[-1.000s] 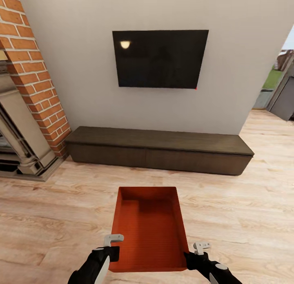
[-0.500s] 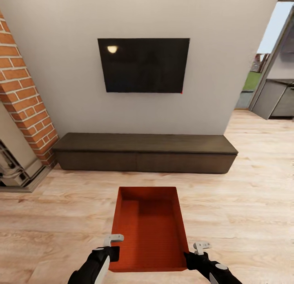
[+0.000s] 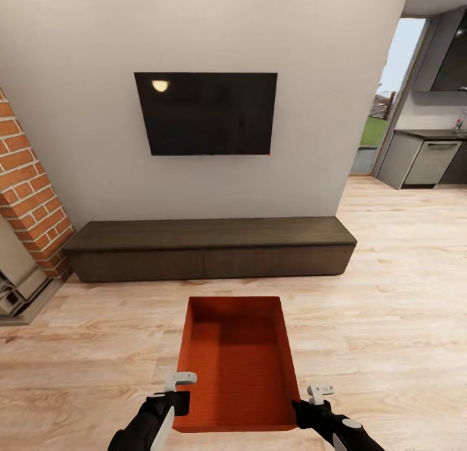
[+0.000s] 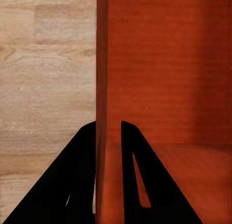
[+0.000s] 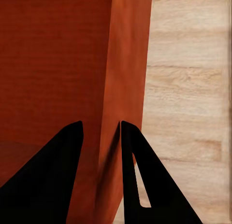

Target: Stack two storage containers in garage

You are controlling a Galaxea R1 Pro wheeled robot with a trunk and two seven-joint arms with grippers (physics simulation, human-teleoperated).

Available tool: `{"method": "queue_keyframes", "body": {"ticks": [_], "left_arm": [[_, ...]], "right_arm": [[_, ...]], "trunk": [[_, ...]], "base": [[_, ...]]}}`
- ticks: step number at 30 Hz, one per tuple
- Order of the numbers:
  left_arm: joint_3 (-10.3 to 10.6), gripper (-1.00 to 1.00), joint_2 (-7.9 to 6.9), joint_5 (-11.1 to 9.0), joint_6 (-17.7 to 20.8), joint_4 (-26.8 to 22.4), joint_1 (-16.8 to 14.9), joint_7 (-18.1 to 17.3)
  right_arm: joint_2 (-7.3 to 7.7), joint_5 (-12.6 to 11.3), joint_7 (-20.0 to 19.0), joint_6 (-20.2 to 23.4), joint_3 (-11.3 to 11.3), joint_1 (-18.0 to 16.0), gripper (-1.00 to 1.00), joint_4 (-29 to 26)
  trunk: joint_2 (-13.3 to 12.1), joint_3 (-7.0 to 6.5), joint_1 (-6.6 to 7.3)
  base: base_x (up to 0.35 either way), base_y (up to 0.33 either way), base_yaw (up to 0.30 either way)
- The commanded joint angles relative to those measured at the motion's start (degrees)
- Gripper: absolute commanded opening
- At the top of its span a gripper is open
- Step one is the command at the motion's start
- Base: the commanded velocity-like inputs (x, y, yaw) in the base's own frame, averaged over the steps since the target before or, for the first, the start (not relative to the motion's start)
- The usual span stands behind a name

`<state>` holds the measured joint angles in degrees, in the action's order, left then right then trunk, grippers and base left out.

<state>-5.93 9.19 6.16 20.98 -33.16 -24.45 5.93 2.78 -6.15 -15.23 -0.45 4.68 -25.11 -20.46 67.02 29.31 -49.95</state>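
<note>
While the box point(image 3: 237, 366) keeps its place between the two arms, the room around it has slid leftward across the head view over the last second: the brick chimney point(image 3: 26, 198) is now nearly off the edge, the black TV point(image 3: 206, 113) and the long dark cabinet point(image 3: 211, 246) sit further left, and a kitchen doorway point(image 3: 415, 113) has opened up on the far side. Judgement: the robot is turning its base to the right, box in hand, starting the carry out of the living room; the garage is not yet in sight and the second box is not seen. Left gripper point(image 3: 176, 391) straddles the left side wall near the box's near corner, one finger point(image 4: 133, 175) inside and one outside, pinching the thin wall. Right gripper point(image 3: 310, 399) does the same on the right wall, finger point(image 5: 145, 175) outside, its partner inside. Both forearms are tucked low and close, roughly symmetric. Box held level above the wood floor point(image 3: 389, 334), open side up, nothing in it.
</note>
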Motion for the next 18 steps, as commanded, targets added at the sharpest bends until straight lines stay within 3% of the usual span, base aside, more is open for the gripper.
{"method": "queue_keyframes", "body": {"ticks": [1,18], "left_arm": [[-0.6,-1.0,0.11,1.8,0.4,-0.2,0.0,0.1],[-0.6,-1.0,0.2,1.8,0.4,-0.2,0.0,0.1]], "right_arm": [[0.03,-0.6,-0.1,-0.1,0.4,0.0,-1.0,0.1],[0.03,-0.6,-0.1,0.0,0.4,0.0,-1.0,0.1]], "trunk": [[-0.4,-0.21,0.22],[-7.2,-4.69,3.96]], "base": [[0.0,0.0,-0.154],[0.0,0.0,-0.147]]}}
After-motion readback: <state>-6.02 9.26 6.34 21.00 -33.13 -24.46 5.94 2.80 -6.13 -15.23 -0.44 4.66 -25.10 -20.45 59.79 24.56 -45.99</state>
